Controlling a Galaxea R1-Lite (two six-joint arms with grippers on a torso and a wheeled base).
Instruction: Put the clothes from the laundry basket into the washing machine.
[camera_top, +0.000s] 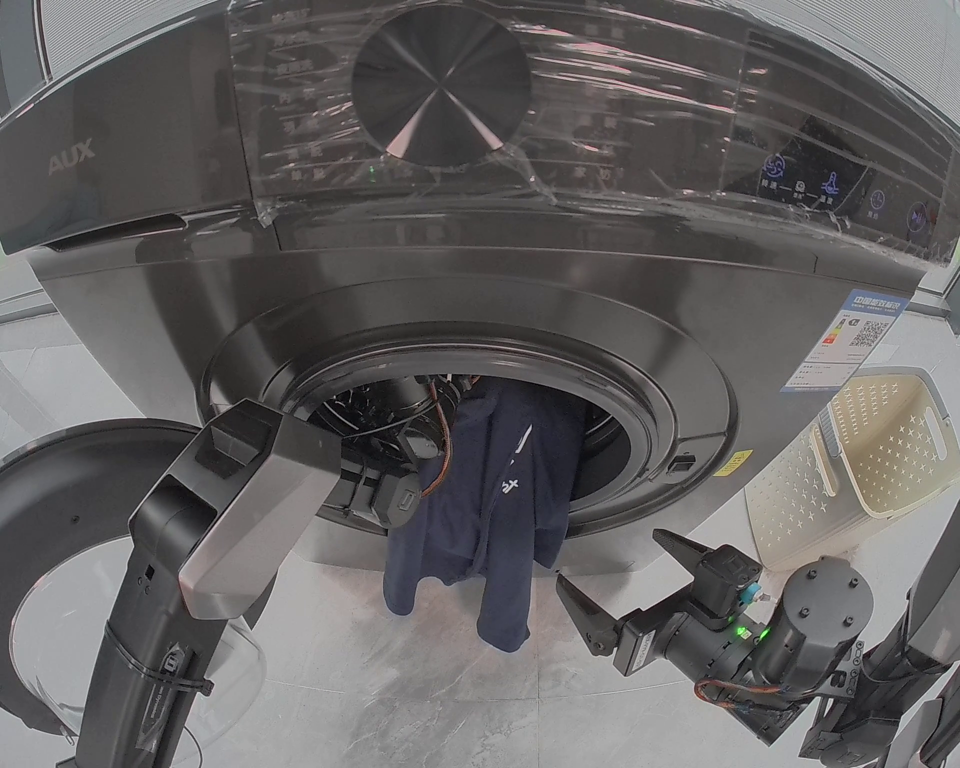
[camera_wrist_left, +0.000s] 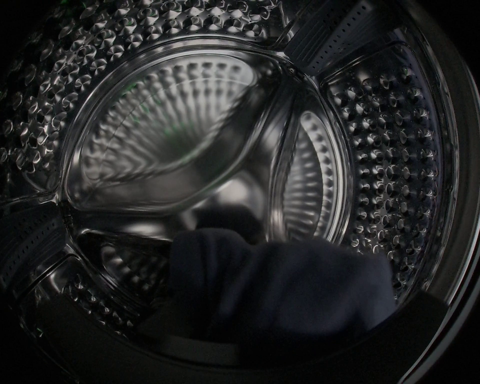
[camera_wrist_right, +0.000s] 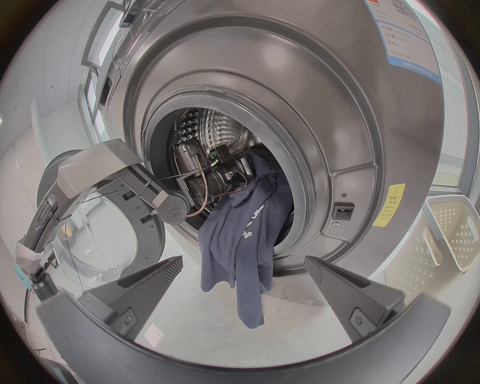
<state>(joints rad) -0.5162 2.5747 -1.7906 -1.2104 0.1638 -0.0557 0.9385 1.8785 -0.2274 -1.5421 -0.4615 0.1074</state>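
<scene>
Risk of the dark navy cloth garment (camera_top: 500, 500) slipping out of the grey front-loading washing machine (camera_top: 640, 300).
The garment is lying over the lower lip of the round opening, with its top end inside the dimpled steel drum (camera_wrist_left: 390, 150) and most of its length hanging down the front toward the pale tiled floor (camera_top: 400, 700). That hanging weight is probably pulling it outward, so a release or a withdrawal risks letting it slide to the floor. The cloth could also be catching on the orange cable (camera_top: 440, 440) at the wrist. The left end effector (camera_wrist_right: 235, 172) is sitting inside the drum at the garment's top end; whether it is gripping the cloth cannot be told. The right end effector (camera_top: 610, 558) is hovering wide open and empty in front of the machine, near the hanging hem.
</scene>
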